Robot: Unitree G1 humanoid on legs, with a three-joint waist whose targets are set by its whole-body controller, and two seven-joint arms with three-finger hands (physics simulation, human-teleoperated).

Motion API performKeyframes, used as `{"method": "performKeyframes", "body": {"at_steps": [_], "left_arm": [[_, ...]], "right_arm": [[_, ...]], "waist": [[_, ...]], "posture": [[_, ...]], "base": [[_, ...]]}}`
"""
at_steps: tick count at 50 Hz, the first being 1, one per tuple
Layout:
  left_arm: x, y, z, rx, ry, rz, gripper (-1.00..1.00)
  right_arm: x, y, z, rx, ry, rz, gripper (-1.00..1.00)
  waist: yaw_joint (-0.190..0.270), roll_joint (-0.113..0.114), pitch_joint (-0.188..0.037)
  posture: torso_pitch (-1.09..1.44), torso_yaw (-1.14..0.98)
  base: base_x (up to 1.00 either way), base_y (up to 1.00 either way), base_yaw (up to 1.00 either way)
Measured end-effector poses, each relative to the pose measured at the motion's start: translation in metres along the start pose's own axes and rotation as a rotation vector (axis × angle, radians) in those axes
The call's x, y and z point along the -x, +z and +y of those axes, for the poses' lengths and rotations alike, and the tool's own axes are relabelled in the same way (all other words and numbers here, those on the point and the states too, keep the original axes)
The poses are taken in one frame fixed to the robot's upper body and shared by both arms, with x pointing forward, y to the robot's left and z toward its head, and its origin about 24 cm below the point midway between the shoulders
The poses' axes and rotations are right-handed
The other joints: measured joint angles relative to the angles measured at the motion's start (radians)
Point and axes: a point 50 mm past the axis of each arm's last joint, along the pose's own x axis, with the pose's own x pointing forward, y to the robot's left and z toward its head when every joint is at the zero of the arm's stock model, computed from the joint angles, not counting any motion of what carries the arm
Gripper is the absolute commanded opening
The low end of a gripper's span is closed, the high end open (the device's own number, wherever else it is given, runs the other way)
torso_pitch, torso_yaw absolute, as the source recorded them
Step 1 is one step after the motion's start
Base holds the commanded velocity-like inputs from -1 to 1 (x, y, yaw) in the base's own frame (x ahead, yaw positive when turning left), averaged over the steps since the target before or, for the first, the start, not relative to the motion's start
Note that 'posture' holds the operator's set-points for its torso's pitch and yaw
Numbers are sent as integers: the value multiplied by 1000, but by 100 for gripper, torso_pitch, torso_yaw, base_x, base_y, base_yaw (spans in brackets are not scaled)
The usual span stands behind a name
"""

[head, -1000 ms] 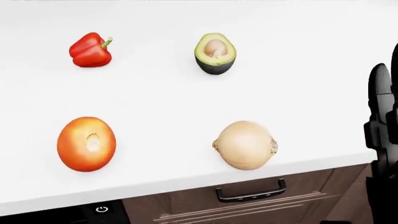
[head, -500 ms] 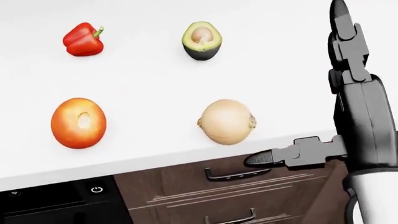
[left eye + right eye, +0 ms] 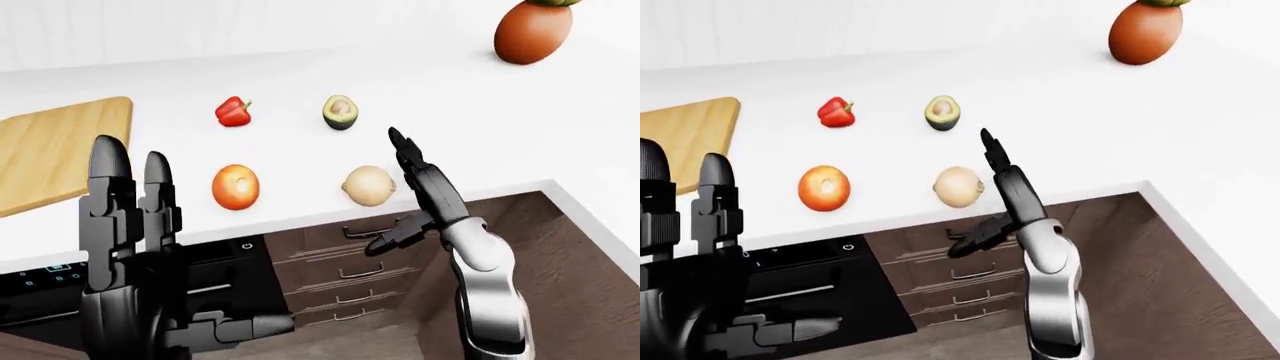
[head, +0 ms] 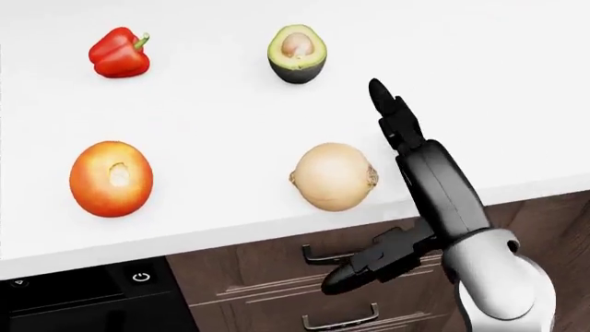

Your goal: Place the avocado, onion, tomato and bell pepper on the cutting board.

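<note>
At the far left of the left-eye view, a wooden cutting board (image 3: 55, 150) lies on the white desk (image 3: 480, 127), cut off by the frame edge and bare in the part that shows. Below it, in the lower left, the left hand (image 3: 130, 217) stands upright off the desk, its fingers (image 3: 108, 180) straight and spread apart, the thumb jutting right near the bottom edge; it holds nothing. Under the desk edge here sits a black appliance panel (image 4: 92, 294) with a power symbol.

The four vegetables lie in a square on the desk, well apart from the board. In the head view the red bell pepper (image 4: 118, 52) is upper left, with the tomato (image 4: 111, 178) below it near the desk edge. To their right the halved avocado (image 4: 297, 52), pit showing, sits at the top, and the onion (image 4: 334, 176) below it.

Just right of the onion, the right hand (image 4: 378, 180) is open, fingers (image 4: 389, 111) pointing toward the top of the frame and the thumb sticking out lower left over the brown drawers (image 4: 277, 290); whether it touches the onion cannot be told.

In the upper right of the left-eye view a brown-red rounded plant pot rests on the desk.
</note>
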Motion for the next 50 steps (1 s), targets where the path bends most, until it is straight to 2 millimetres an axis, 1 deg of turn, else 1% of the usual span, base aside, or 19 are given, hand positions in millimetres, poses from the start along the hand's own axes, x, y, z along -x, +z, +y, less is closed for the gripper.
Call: {"method": "performKeyframes", "body": {"at_steps": [3,7,15,20,26,27,28,33,38,43,46,48,50], "left_arm": [[0,0,0,0,0,1,100],[0,0,0,2,-2,2,100],[1,-1,-1,2,-3,3,100],[1,-2,-1,2,-5,6,100],[1,-2,-2,-2,-7,8,100],[1,-2,-2,-2,-7,8,100],[1,-2,-2,-2,-7,7,100],[1,-1,-2,-4,-9,5,100],[1,-1,-2,-1,-10,0,100],[1,-2,-2,-1,-8,7,100],[1,-1,-1,-3,-6,3,100],[1,-1,-2,-2,-7,2,100],[1,-3,-2,-1,-9,9,100]], "right_arm": [[-1,2,1,4,7,-6,100],[-9,3,-1,19,12,-6,100],[-15,0,-3,35,12,3,100],[-18,0,-3,-45,63,-4,100],[-19,-4,-2,-54,73,-11,100],[-19,-4,-2,-53,72,-13,80],[-19,-5,-1,-50,72,-15,-100],[-17,1,-9,-19,7,-70,-100],[-17,4,-5,7,7,-100,-100],[-16,3,-5,18,0,-106,-100],[-13,5,-7,-4,-17,-112,-100],[-9,12,-14,-67,-46,-137,-100],[-4,20,-21,-80,-85,-173,-100]], "waist": [[1,0,-2],[2,-1,-3],[6,-4,-4],[10,-6,-3],[11,-11,-3],[11,-12,-3],[11,-12,-3],[14,-14,-9],[17,-16,-13],[22,-18,-15],[23,-19,-9],[24,-17,1],[24,-16,5]], "posture": [[0,0],[0,0],[0,0],[0,0],[0,0],[0,0],[0,0],[0,0],[0,0],[0,0],[0,0],[0,0],[0,0]], "base": [[0,0,0],[0,0,0],[0,0,0],[0,0,0],[0,0,0],[0,0,0],[0,0,0],[0,0,0],[0,0,0],[0,0,0],[0,0,0],[0,0,0],[0,0,0]]}}
